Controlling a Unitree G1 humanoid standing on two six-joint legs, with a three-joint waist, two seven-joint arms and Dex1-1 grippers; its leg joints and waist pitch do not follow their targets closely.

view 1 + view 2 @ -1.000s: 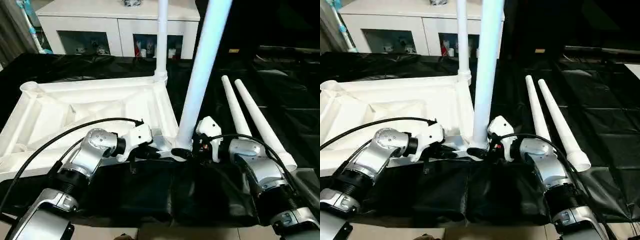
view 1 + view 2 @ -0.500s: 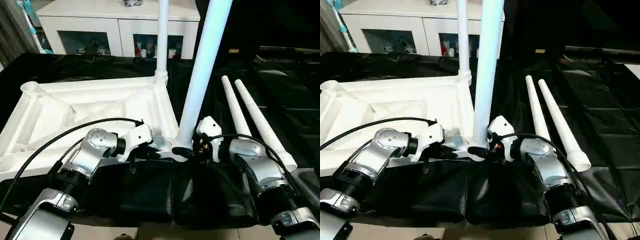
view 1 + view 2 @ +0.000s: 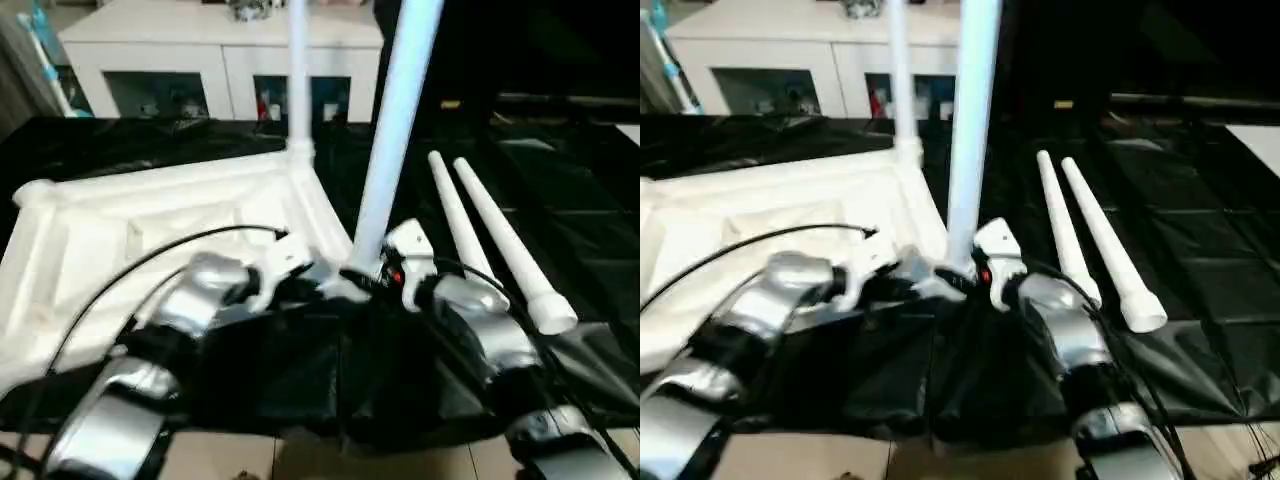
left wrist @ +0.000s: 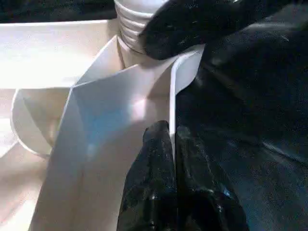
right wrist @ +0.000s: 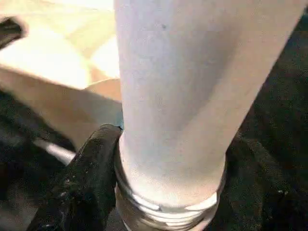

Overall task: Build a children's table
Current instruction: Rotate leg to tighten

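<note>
2 silver forearms reach forward over the near edge of the black-draped bench (image 3: 560,210), converging on the near right corner of the upturned children's table (image 3: 150,215). The left arm comes in from about 7 o'clock, elbow bent, its wrist turned inward toward 3 o'clock; a black cable (image 3: 150,262) arcs over it. The left pincer (image 4: 169,144) is pinched closed on the thin white rim of the table, 1 black finger on each face of that wall, just beside the corner socket. The right arm comes in from about 5 o'clock, wrist angled toward 10 o'clock. The right pincer (image 5: 166,159) grips the threaded base of an upright leg (image 3: 395,120), with a black finger (image 5: 91,178) pressed against 1 side and the other finger on the opposite side, right at the ridged collar where the leg meets the socket.

The table lies ribbed side up on the left half of the bench, from 9 to 12 o'clock of the pincers. A 2nd leg (image 3: 297,75) stands upright in the far right corner socket, at 12 o'clock. 2 loose legs (image 3: 490,240) lie side by side, touching or nearly so, on the black cloth at about 2 o'clock, well apart from the table. A white cabinet (image 3: 215,60) with glass doors stands behind the bench.
</note>
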